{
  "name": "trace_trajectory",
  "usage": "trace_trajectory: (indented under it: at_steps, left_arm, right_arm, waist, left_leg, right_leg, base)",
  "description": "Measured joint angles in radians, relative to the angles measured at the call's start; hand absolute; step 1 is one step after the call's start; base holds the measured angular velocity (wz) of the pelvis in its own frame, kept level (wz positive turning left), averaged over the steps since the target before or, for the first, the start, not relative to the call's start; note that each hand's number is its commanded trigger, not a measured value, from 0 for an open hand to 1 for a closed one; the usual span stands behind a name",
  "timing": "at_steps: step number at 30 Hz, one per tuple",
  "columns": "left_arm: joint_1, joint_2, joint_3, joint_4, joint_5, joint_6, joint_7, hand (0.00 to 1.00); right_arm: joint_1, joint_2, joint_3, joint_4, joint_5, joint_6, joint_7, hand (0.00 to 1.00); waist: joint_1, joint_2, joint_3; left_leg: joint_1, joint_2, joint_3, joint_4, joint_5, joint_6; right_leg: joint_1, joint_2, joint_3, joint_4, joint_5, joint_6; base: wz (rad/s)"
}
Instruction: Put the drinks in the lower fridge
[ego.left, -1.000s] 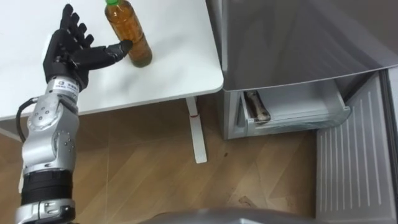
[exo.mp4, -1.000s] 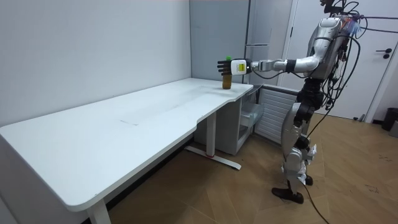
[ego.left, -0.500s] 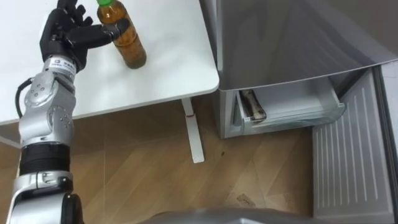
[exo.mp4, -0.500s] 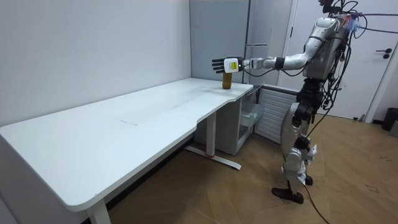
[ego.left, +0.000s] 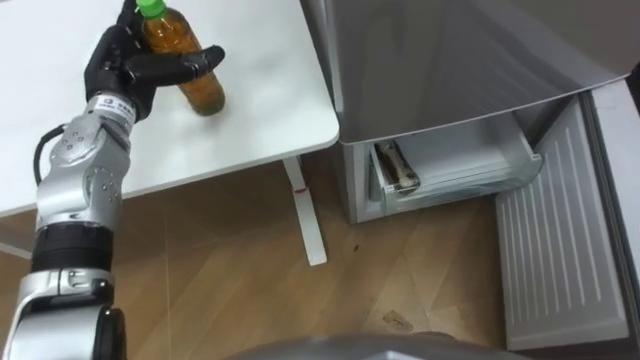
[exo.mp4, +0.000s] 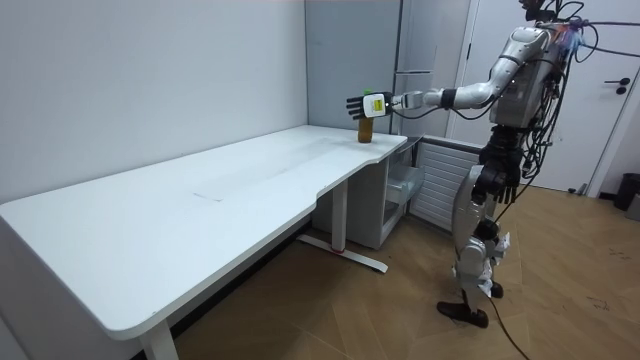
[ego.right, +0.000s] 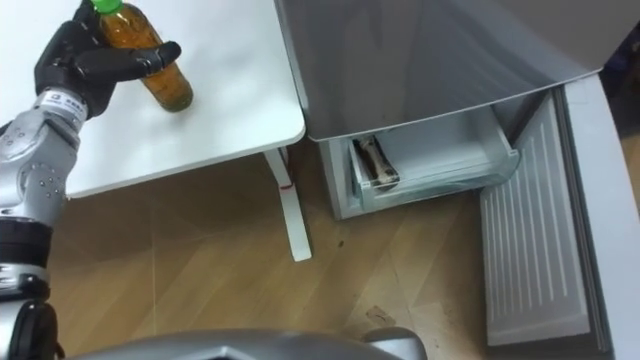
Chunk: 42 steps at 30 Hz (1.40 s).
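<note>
Left robot hand (ego.left: 120, 68), only brushing the bottle (ego.left: 200, 90) a second ago, now sits loosely around it on the bench (ego.left: 270, 110), so carrying it to the open fridge drawer (ego.left: 460, 168) can't begin yet.

A long white table (exo.mp4: 200, 215) stands along a plain pale wall (exo.mp4: 150, 80) on a wood floor (exo.mp4: 330, 310); a white door (exo.mp4: 622, 90) at the room view's right
</note>
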Motion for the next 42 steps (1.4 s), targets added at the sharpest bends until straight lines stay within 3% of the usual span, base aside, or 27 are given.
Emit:
trace_trajectory:
  at_steps: [9, 10, 12, 13, 24, 30, 42]
  left_arm:
    - [0.0, 0.017, -0.002, 0.007, 0.003, 0.012, -0.021, 0.0]
    - [0.0, 0.02, -0.002, 0.008, 0.003, 0.015, -0.023, 0.17]
    - [0.0, 0.028, -0.003, 0.008, 0.003, 0.02, -0.029, 0.89]
    - [0.0, 0.031, -0.003, 0.008, 0.004, 0.022, -0.031, 1.0]
    - [-0.002, 0.037, -0.017, 0.009, 0.009, 0.037, -0.048, 1.0]
    - [-0.008, 0.038, -0.06, 0.04, 0.008, 0.073, -0.065, 1.0]
    - [-0.017, 0.038, -0.079, 0.049, 0.006, 0.076, -0.064, 1.0]
  right_arm:
    - [-0.006, 0.0, -0.004, -0.002, 0.0, 0.007, 0.0, 0.0]
    - [-0.006, 0.0, -0.008, -0.002, 0.0, 0.007, 0.0, 0.0]
    - [-0.007, 0.0, -0.011, -0.002, 0.0, 0.008, 0.0, 0.0]
    - [-0.007, 0.0, -0.011, -0.002, 0.0, 0.008, 0.0, 0.0]
    - [-0.019, -0.001, -0.011, 0.0, 0.003, 0.009, 0.001, 0.0]
    - [-0.018, -0.004, -0.011, 0.0, 0.004, 0.009, 0.001, 0.0]
    - [-0.018, -0.004, -0.01, 0.004, 0.003, 0.009, -0.001, 0.0]
  waist:
    - [-0.003, 0.005, 0.0091]
    - [-0.003, 0.006, 0.0095]
    - [-0.004, 0.006, 0.0095]
    - [-0.005, 0.006, 0.0095]
    - [-0.003, 0.011, 0.0056]
    - [-0.005, 0.017, 0.0018]
    - [-0.006, 0.014, 0.0034]
  left_leg:
    - [-0.001, 0.0, 0.0, -0.001, 0.0, 0.0]
    - [-0.001, 0.0, 0.0, -0.002, 0.0, 0.0]
    - [-0.001, 0.0, 0.0, -0.003, 0.0, 0.0]
    - [-0.002, 0.0, 0.0, -0.003, 0.0, 0.0]
    - [-0.007, 0.0, 0.001, -0.003, 0.0, 0.0]
    - [-0.007, 0.0, 0.001, -0.003, 0.0, 0.0]
    - [-0.011, 0.001, 0.002, -0.001, 0.0, 0.0]
  right_leg:
    - [-0.003, 0.001, 0.013, 0.0, 0.0, 0.0]
    - [-0.003, 0.001, 0.013, 0.0, 0.0, 0.0]
    - [-0.005, 0.002, 0.014, 0.0, 0.0, 0.0]
    - [-0.005, 0.002, 0.014, 0.0, 0.0, 0.0]
    - [-0.011, 0.002, 0.014, 0.0, 0.0, 0.0]
    - [-0.012, 0.002, 0.014, 0.0, 0.0, -0.001]
    - [-0.016, 0.002, 0.014, 0.001, 0.001, -0.001]
  base:
    - [0.0]
    - [0.0]
    - [0.0]
    - [0.0]
    - [0.0]
    - [0.0]
    - [0.0]
